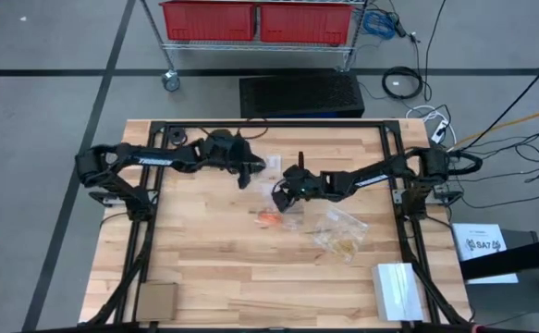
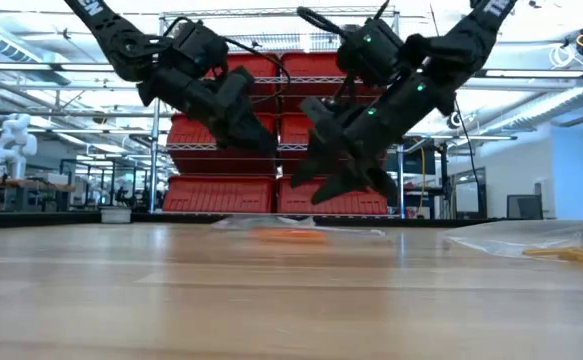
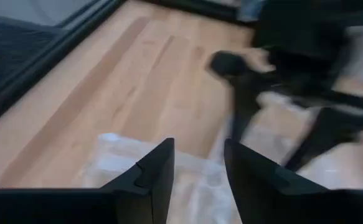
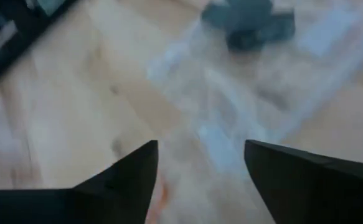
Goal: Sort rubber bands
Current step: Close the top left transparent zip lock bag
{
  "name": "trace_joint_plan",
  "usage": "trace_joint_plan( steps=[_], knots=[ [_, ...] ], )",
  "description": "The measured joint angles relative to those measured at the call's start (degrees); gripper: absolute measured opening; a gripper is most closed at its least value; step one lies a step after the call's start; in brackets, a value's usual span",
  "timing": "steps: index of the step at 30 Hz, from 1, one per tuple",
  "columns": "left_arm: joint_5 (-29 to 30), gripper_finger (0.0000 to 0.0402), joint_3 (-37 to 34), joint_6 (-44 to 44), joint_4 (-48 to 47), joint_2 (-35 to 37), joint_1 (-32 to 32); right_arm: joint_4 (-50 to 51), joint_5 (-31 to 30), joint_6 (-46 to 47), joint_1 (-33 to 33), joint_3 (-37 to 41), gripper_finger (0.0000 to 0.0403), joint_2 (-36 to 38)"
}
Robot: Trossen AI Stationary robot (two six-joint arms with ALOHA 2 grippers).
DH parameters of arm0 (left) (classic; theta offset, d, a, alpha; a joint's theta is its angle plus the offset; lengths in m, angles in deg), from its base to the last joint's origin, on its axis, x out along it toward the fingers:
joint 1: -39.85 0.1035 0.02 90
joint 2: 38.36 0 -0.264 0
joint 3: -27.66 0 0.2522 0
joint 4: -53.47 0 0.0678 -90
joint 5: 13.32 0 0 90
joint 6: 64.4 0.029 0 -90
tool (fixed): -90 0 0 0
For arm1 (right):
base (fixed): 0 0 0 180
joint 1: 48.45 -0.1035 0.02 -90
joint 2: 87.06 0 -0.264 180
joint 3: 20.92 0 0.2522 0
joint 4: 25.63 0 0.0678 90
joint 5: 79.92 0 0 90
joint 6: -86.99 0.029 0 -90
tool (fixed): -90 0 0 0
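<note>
- Right gripper poised above the table near its middle, fingers spread wide and empty in the right wrist view.
- Orange-red rubber bands lying in a clear plastic bag directly below and just toward the table's near edge from that gripper; close, not touching.
- Pale tan rubber bands in a second clear bag, off to the right gripper's own-arm side, farther away.
- Left gripper raised beside the right one, fingers parted only narrowly, nothing seen between them; a clear bag beneath it.
- Black bands not discernible anywhere.
- Nearer arm to the orange-red bands: the right, by a small margin.
- Likely requirement: a short descent, slightly back toward the near edge; thin film apt to slide or bunch.
</note>
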Motion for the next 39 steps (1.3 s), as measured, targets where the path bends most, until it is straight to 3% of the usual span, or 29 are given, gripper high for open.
trace_joint_plan(
  steps=[3,12,20,24,31,39],
  knots=[
    [-5.55,0.0146,-0.85,-1.81,2.91,0.11,2.64,-3.15,-0.84,1.42,0.82,-0.07,0.0258,-1.19],
    [-12.72,0.0146,-2.35,-3.06,4.77,0.11,7.5,-3.41,-5.12,7.11,5.93,-0.01,0.0269,-5.22],
    [-14.26,0.0147,-2.55,-3.04,6.18,0.11,10.06,-12.75,-4.53,9.2,8.06,-0.85,0.0256,-11.77],
    [-18.48,0.0146,-6.13,-5.81,13.54,0.11,12.11,-12.55,-5.51,5.5,7.87,-2.6,0.0197,-13.09],
    [-26.08,0.0146,-14.15,-14.5,32.37,0.11,15.18,-12.15,-7.73,-6.26,7.32,-5.15,0.0016,-13.27],
    [-27.58,0.0145,-16.26,-14.99,35.26,0.11,17.65,-8.69,-7.8,-22.18,5.28,-7.31,0.0006,-8.33]
  ],
)
